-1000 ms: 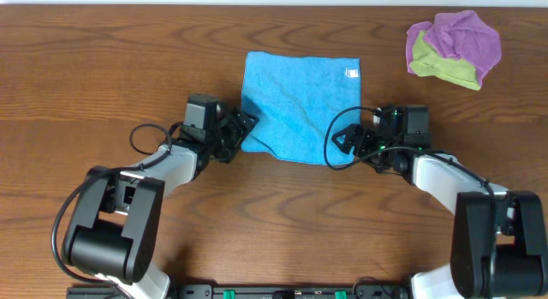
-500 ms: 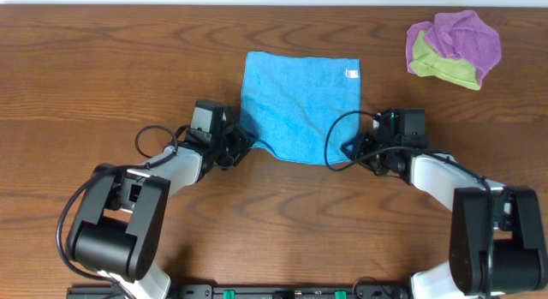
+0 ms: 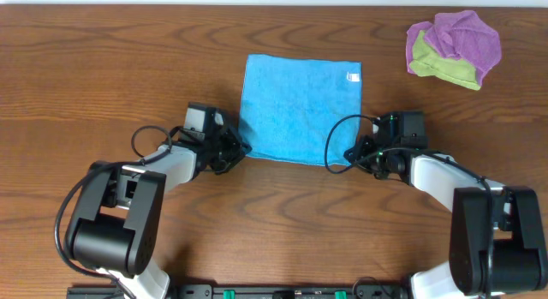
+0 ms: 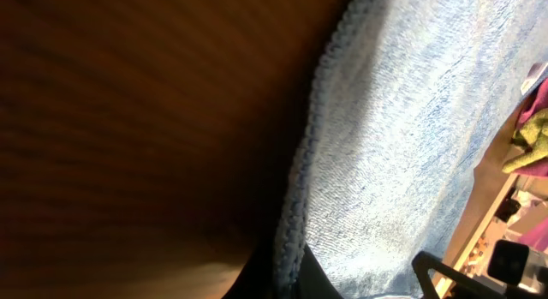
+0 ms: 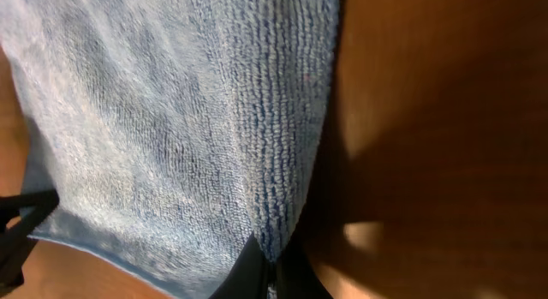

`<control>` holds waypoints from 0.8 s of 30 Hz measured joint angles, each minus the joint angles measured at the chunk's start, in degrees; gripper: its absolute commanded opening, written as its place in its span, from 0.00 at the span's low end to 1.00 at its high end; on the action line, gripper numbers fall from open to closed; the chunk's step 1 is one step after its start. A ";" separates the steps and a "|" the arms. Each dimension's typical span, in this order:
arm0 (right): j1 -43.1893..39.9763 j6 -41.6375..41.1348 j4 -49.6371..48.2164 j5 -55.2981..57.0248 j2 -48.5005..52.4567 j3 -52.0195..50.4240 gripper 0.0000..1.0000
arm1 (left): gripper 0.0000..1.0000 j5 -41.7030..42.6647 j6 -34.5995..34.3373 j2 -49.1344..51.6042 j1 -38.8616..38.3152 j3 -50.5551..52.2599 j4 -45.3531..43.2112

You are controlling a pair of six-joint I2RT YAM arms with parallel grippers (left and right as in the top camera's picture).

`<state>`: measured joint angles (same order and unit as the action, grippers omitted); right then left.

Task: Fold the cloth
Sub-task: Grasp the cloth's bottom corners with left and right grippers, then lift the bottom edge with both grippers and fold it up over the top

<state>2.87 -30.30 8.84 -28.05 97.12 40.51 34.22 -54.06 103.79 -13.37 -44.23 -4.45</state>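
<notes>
Grippers both clamped: my left gripper (image 3: pixel 237 150) on near-left corner of cloth (image 3: pixel 300 106), my right gripper (image 3: pixel 349 155) on near-right corner. Cloth flat, mid-desk (image 3: pixel 128 68). Risk, as I judge: pinch takes only hem, corner slips on lift; uneven lift skews fold.
</notes>
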 measured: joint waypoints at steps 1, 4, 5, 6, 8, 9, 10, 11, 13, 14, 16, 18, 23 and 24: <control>0.00 0.15 0.63 -0.31 0.00 -0.02 0.01 | 0.06 0.94 0.72 0.00 0.57 0.00 0.66; 0.02 0.74 2.58 -1.11 -0.04 -0.02 0.01 | 0.06 3.58 2.99 -0.02 1.77 -0.02 3.06; 0.00 0.83 3.15 -1.44 -0.11 -0.02 0.01 | 0.06 4.24 3.56 -0.02 2.01 -0.02 3.72; 0.02 0.85 3.61 -1.60 -0.17 -0.02 0.01 | 0.06 4.87 4.09 -0.02 2.12 -0.02 4.35; 0.02 1.03 4.96 -1.73 -0.57 -0.02 0.01 | 0.06 6.10 5.25 -0.04 2.29 -0.07 5.86; 0.02 1.05 5.70 -1.70 -0.81 -0.02 0.01 | 0.06 6.60 5.90 -0.04 2.32 -0.07 6.49; 0.02 1.14 6.60 -1.64 -1.09 -0.02 0.01 | 0.06 7.13 6.32 -0.04 2.36 -0.07 7.19; 0.02 1.20 7.54 -1.55 -1.40 -0.04 0.01 | 0.06 7.74 6.62 -0.04 2.34 -0.07 7.93; 0.02 1.25 9.73 -1.44 -2.62 -0.11 0.01 | 0.06 8.94 7.65 -0.07 2.38 -0.09 9.64; 0.02 1.38 10.69 -1.40 -3.28 -0.13 0.01 | 0.06 9.35 8.11 -0.07 2.38 -0.09 10.51; 0.02 1.92 13.11 -1.25 -4.94 -0.15 0.01 | 0.06 10.32 9.20 -0.11 2.40 -0.13 12.55; 0.07 2.47 15.45 -1.03 -6.67 -0.17 0.01 | 0.06 10.88 10.88 -0.55 2.40 -0.15 15.76; 0.13 4.39 21.84 -1.05 -9.62 -0.20 0.01 | 0.06 10.49 15.06 -2.45 2.38 0.15 23.04; 0.22 4.83 22.88 -1.05 -10.08 -0.22 0.01 | 0.06 10.38 15.54 -3.06 2.36 0.28 24.09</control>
<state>3.09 -25.47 31.73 -29.10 87.05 40.29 44.60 -38.52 100.73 -11.00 -43.94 19.64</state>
